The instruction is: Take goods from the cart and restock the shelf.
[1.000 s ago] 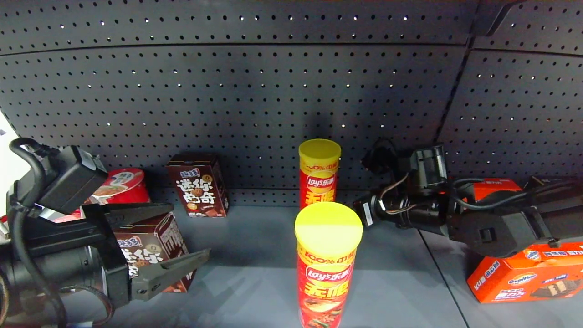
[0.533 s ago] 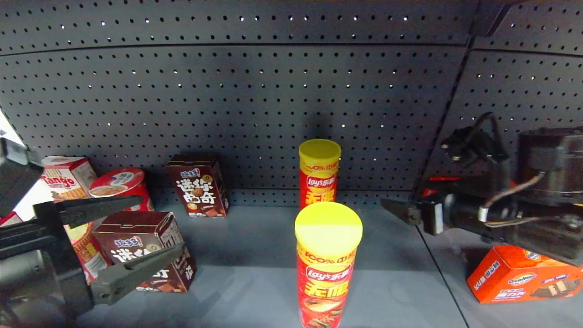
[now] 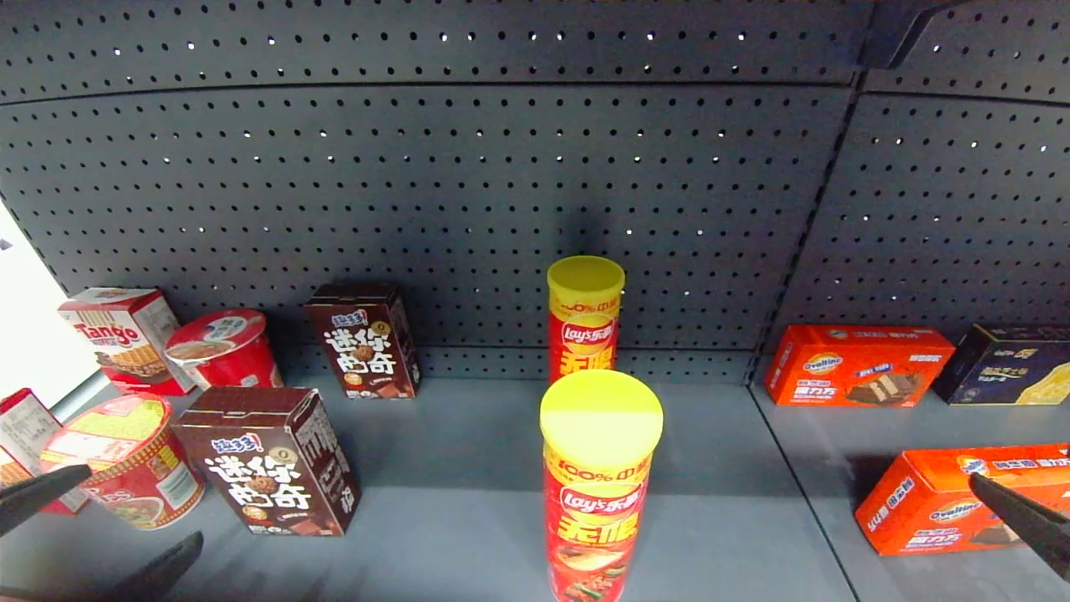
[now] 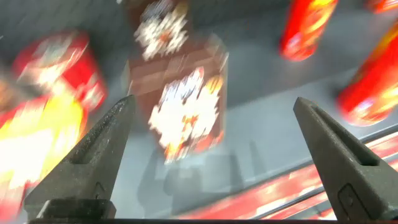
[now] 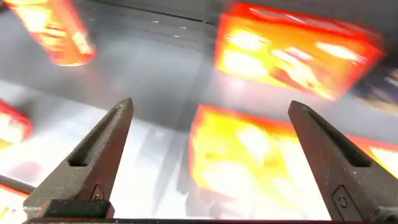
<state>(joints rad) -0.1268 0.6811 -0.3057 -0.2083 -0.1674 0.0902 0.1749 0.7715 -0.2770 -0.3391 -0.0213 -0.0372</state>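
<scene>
My left tool hangs low at the front left corner of the shelf, fingers spread wide and holding nothing. From its wrist, the front brown box lies beyond the tips, untouched. Going rightward, a wafer box and a red cup stand at the back with a noodle bowl in front. Next comes the front brown box, with a back brown box behind it near the pegboard. In the middle, the front chip can and back chip can stand upright, one behind the other and apart. Past the shelf's seam, a rear orange box and a front orange box lie flat, with a dark box beside the rear one. My right tool sits at the front right edge by the front orange box, also spread and empty. Everything I see stands placed, mostly two deep, so I judge one placing round is finished. The bare stretches either side of the cans look like room for more. What is left, I think, is fetching the next item from the cart.
</scene>
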